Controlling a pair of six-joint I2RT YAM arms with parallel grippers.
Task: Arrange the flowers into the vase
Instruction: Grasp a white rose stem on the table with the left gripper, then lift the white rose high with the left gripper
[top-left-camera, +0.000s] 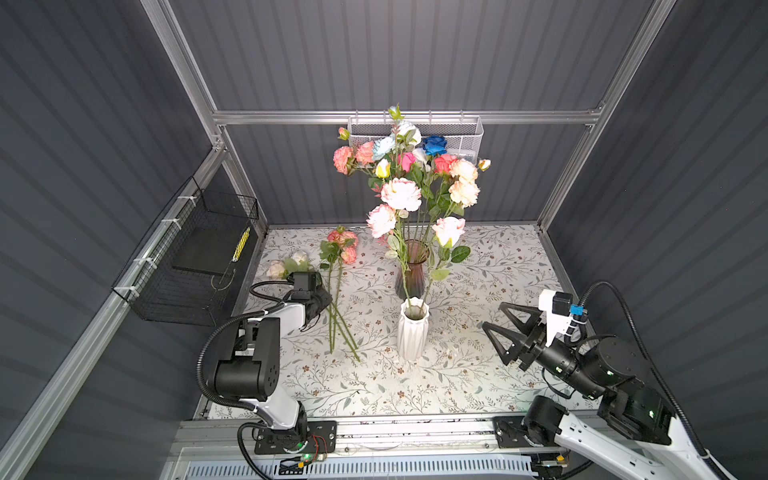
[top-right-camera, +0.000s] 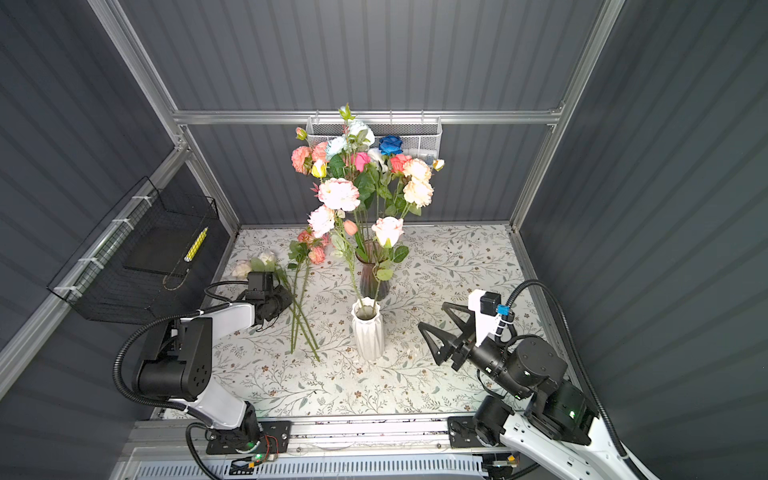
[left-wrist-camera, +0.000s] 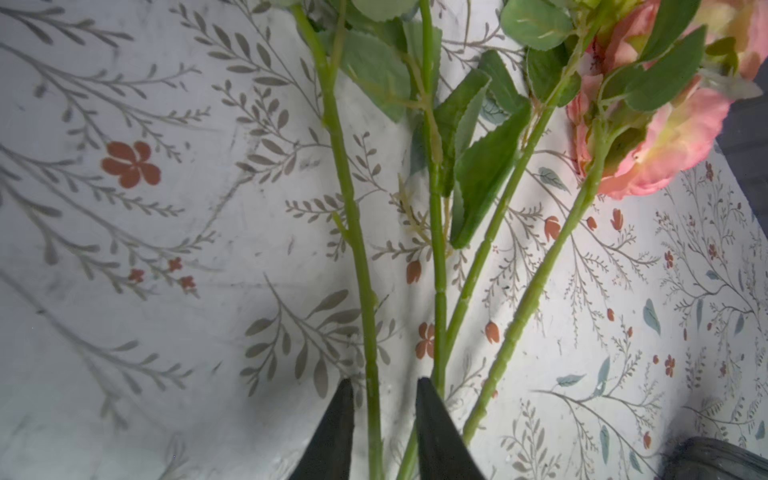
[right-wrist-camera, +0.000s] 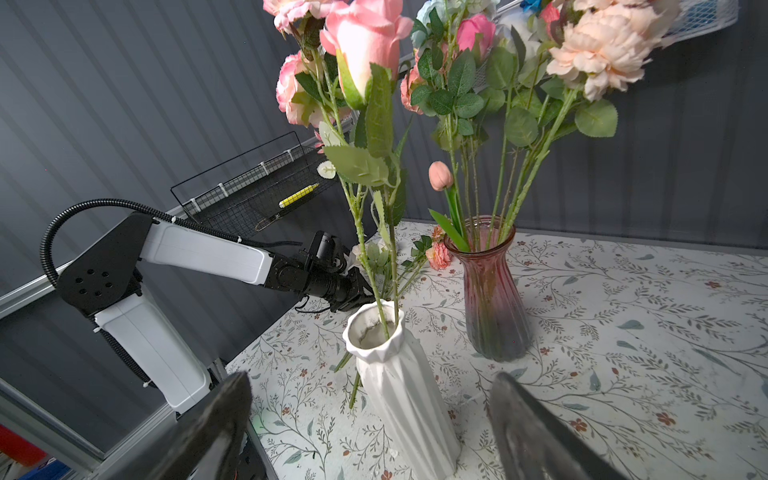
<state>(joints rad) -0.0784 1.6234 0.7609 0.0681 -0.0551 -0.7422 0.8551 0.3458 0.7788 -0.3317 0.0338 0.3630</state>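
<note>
Left wrist view, left end effector (left-wrist-camera: 383, 380) narrow around flower stem (left-wrist-camera: 351, 208), right end effector (top-left-camera: 492, 314) wide

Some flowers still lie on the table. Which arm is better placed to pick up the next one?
Left. The left gripper straddles a stem of the loose flowers, not yet closed; the right gripper hangs open by the white vase, apart from them.

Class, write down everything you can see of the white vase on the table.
The white vase stands upright on the floral tablecloth, just in front of the red glass vase and apart from it. It looks ceramic, with faceted vertical ribs, a scalloped rim and a dirty inside. Two green stems stand in it.
</note>
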